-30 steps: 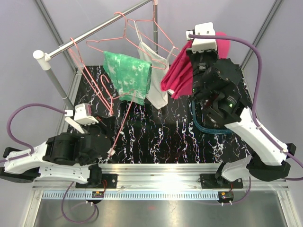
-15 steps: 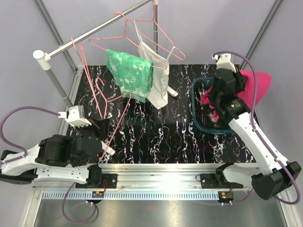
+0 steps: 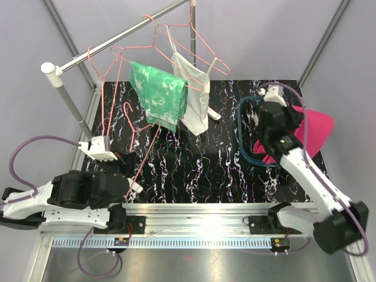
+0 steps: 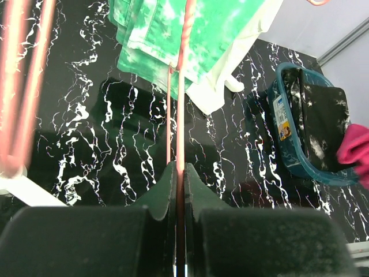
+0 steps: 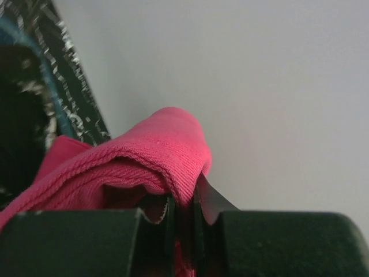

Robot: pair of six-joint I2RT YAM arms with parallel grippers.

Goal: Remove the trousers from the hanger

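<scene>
My left end effector (image 4: 179, 173) was closed tight on the wire of a pink hanger (image 4: 181, 98). Ahead of it and higher up, the green-and-white trousers (image 4: 173, 34) hung draped below the rail (image 3: 106, 44). My right end effector (image 5: 184, 199) was pinched shut on the magenta-pink trousers (image 5: 155, 150); to its left, the teal basket (image 3: 242, 126) held the black speckled trousers (image 4: 323, 121).

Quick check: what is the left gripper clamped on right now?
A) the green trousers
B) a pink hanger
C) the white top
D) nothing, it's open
B: in the left wrist view the left gripper is shut on the thin wire of the pink hanger, while the green trousers hang farther off, clear of its fingers.
</scene>
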